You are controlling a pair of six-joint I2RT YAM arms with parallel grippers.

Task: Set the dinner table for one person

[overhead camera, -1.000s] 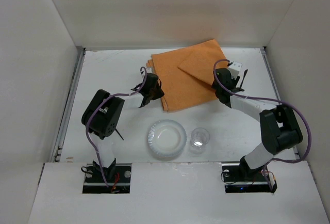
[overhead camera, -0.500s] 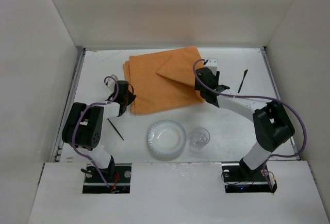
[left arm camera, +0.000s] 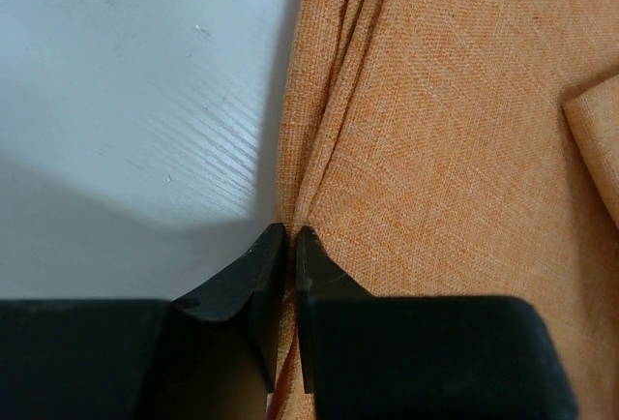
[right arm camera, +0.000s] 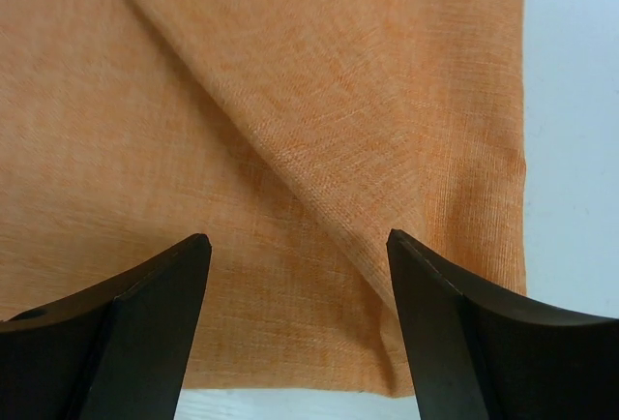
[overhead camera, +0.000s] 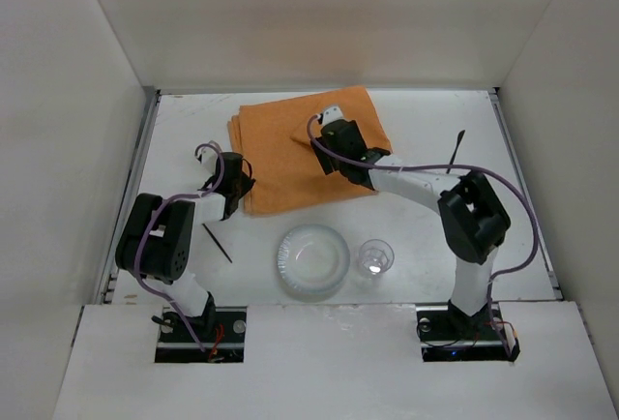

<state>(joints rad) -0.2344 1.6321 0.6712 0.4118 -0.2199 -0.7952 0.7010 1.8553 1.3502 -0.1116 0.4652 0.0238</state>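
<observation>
1. Table [overhead camera: 522, 130]: the matte white top fills the floor of the overhead view, with white walls [overhead camera: 319, 23] on the left, far and right sides. Both arm bases sit at its near edge, and everything else lies on it.
2. Placemat [overhead camera: 280, 144]: an orange cloth lying on the far middle of the table, skewed to the table's edges. A triangular flap is folded back over its right part. In the right wrist view [right arm camera: 193, 101] the crease runs diagonally down to the right.
3. Right arm [overhead camera: 464, 217]: it rises from its base and bends sharply at the elbow. The forearm reaches far to the left across the table and ends over the folded flap.
4. Left arm [overhead camera: 155, 236]: it is folded tightly near its base, with the elbow out to the left. The short forearm points toward the placemat's near left edge.
5. Plate [overhead camera: 311, 260]: round and pale, on the near middle of the table, apart from the cloth.
6. Cup [overhead camera: 374, 257]: clear and upright, just right of the plate.
7. Right pincer [right arm camera: 297, 238]: spread wide over the flap and holding nothing.
8. Left pincer [left arm camera: 290, 241]: the tips are pressed almost together, and the placemat's bunched edge is nipped between them.
9. Black utensil [overhead camera: 455, 151]: slim, lying to the right of the cloth.
10. Black stick [overhead camera: 217, 243]: thin, lying beside the left arm.
</observation>
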